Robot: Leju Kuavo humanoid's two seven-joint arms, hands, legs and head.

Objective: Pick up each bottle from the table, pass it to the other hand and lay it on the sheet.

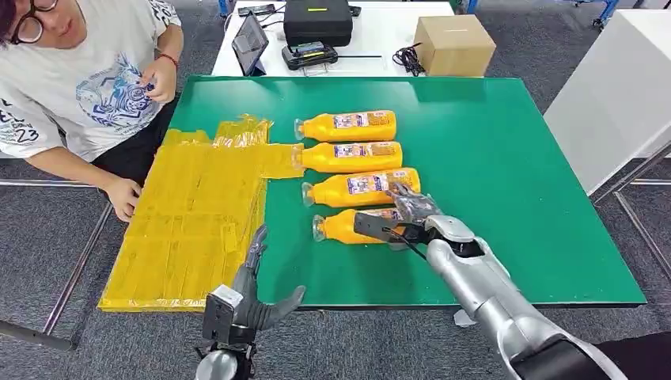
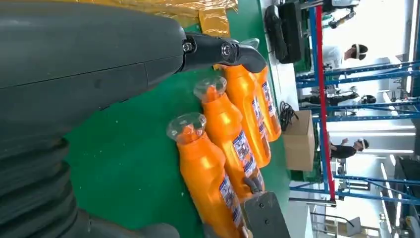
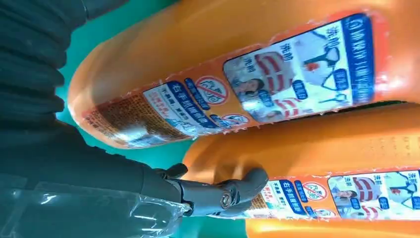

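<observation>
Nearest the robot, the left hand (image 1: 252, 305) reached in over the near edge of the green surface (image 1: 506, 198), fingers spread and holding nothing, beside the corner of the yellow sheet (image 1: 190, 229). A little farther in, the right hand (image 1: 399, 218) lay over the label end of the nearest bottle (image 1: 340, 227), its fingers draped across the body and one fingertip (image 3: 255, 178) touching the orange plastic; whether it had truly closed on the bottle I could not tell, since the bottle lay flat on the surface. The step in hand looked like the first pickup, with all four bottles off the sheet. The next move would call for a firm wrap around the bottle, a lift, and a swing toward the waiting left hand for the handover. The second bottle (image 1: 360, 190) lay just beside the nearest one, nearly touching, so the fingers had little room on that side and might nudge it. Beyond it lay the third bottle (image 1: 352, 157) and the fourth bottle (image 1: 348, 126), all with caps toward the sheet. At the sheet's far side sat a person (image 1: 87, 87), one hand (image 1: 123, 196) resting by the sheet's edge, close to where bottles must land. Farther off stood a white table with a cardboard box (image 1: 455, 43) and a black case (image 1: 318, 20).
</observation>
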